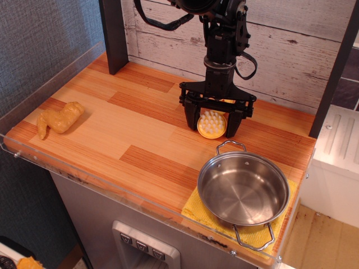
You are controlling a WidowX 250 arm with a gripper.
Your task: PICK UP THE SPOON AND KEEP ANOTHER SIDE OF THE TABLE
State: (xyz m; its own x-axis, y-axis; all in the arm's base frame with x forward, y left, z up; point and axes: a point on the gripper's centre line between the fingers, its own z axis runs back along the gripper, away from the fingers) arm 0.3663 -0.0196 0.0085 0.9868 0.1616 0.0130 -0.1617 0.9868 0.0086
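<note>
The black gripper point(215, 122) is down at the back of the table point(112, 126), its jaws spread wide on either side of the spoon point(212, 124). The spoon's round bristled head sits between the fingertips; I can't tell if they touch it. Just in front, a steel pan point(243, 188) rests on a yellow cloth point(197, 211). A lumpy toy food piece point(59, 118) lies far left.
</note>
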